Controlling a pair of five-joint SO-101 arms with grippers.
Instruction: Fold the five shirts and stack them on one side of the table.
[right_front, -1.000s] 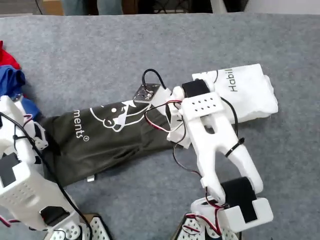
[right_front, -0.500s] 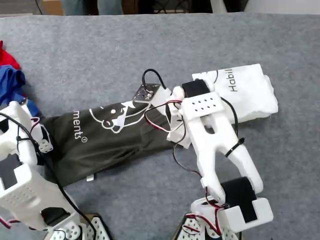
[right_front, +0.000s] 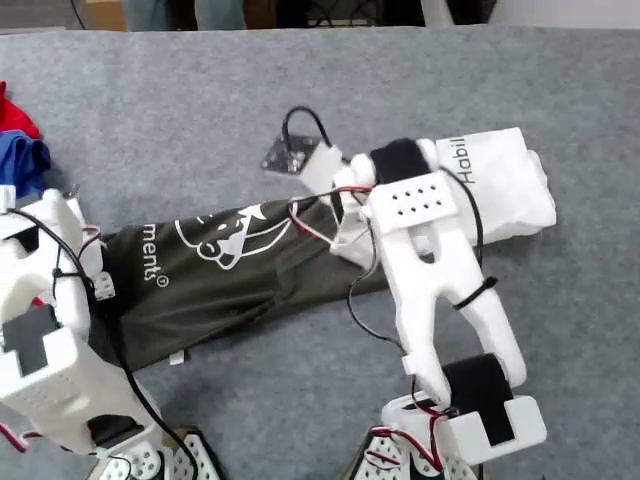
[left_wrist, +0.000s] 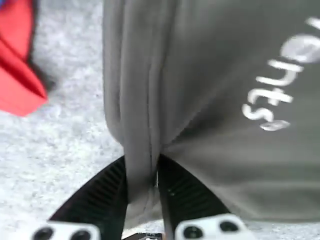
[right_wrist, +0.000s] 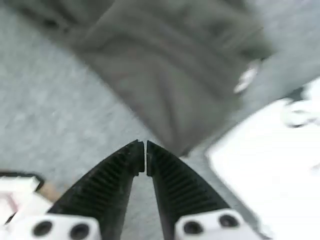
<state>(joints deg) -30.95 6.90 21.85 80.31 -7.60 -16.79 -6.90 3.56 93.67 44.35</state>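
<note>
Grey felt-like cloth covers the whole table, up to a thin strip of room at the far edge. The dark shirt lies stretched across the middle, and the left gripper pinches its folded end tight. The right gripper is closed on nothing, over bare cloth just beside the shirt's other end. A folded white shirt lies on the right side. A red shirt and a blue shirt lie bunched at the left edge.

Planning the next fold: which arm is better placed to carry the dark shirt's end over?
Probably left: the left gripper holds the dark shirt by its end; the right gripper is shut, empty.
</note>
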